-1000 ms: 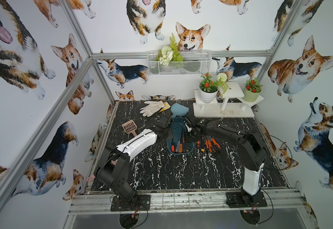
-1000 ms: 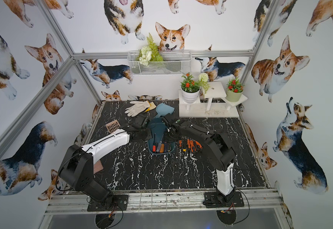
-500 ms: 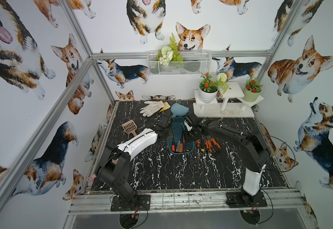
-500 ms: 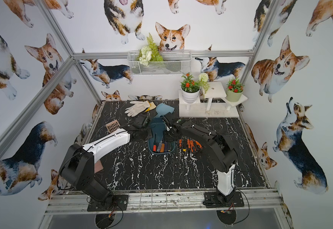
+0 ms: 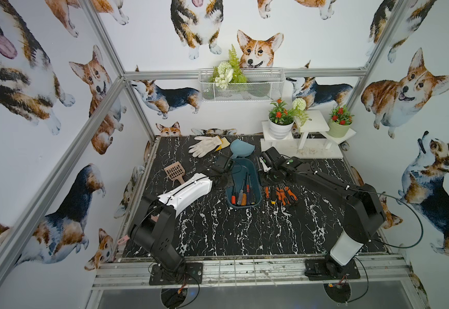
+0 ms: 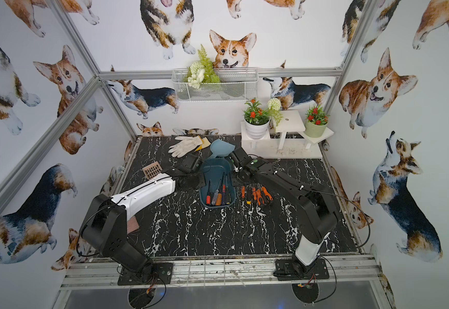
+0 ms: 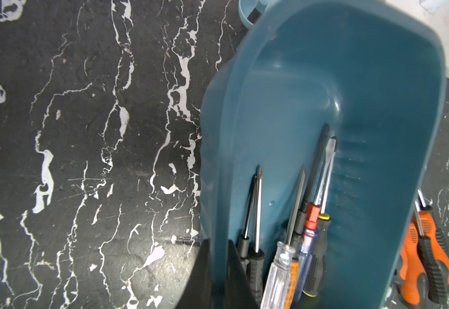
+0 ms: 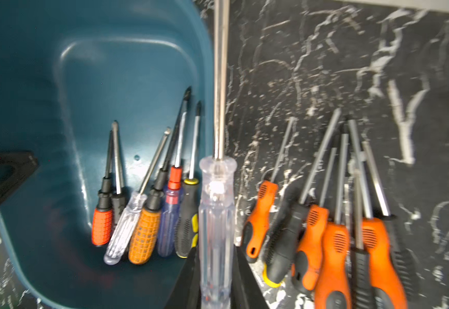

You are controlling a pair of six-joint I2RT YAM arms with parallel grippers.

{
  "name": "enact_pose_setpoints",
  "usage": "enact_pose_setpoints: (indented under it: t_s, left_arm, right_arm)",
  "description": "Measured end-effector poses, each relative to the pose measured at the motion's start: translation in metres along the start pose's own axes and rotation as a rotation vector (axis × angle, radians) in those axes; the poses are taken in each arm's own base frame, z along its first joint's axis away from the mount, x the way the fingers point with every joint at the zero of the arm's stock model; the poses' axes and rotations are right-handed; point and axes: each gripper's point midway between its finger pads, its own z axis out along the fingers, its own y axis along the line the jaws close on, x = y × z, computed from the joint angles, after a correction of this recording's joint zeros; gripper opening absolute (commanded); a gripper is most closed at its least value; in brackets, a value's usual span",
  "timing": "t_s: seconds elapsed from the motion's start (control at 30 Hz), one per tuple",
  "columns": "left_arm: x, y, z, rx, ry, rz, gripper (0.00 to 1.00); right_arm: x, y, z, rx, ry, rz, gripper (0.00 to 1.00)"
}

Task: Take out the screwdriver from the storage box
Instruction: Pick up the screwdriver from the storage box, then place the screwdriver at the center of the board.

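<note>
While spare screwdrivers (image 8: 143,227) are lying in the near end of the storage box (image 8: 30,80), the left gripper (image 7: 218,273) is pinching its left wall, likely steadying it; farther back, the right gripper (image 8: 215,283) is clamping a clear-handled screwdriver (image 8: 216,214) by the right rim.

Corgi-print walls (image 5: 30,128); aluminium frame (image 5: 164,75); black marble tabletop (image 5: 244,232); white mesh basket (image 5: 260,91) on back rail; white plant stand (image 5: 317,121).
</note>
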Motion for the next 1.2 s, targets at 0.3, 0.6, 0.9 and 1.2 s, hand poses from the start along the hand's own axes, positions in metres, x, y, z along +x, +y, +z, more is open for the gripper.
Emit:
enact_pose_setpoints:
  t_s: [0.3, 0.6, 0.9, 1.2]
  left_arm:
    - [-0.002, 0.000, -0.002, 0.002, -0.007, -0.002, 0.00]
    - [0.000, 0.001, -0.004, 0.001, -0.007, -0.006, 0.00]
    - [-0.001, 0.002, -0.006, 0.000, -0.013, -0.008, 0.00]
    - [-0.001, 0.002, -0.005, -0.002, -0.011, -0.012, 0.00]
  right_arm:
    - [0.015, -0.031, -0.003, 0.053, 0.036, -0.003, 0.00]
    - [0.040, -0.045, 0.018, 0.095, 0.135, 0.004, 0.00]
    - [0.057, -0.051, 0.036, 0.116, 0.204, 0.007, 0.00]
    - [0.065, -0.053, 0.046, 0.126, 0.235, 0.026, 0.00]
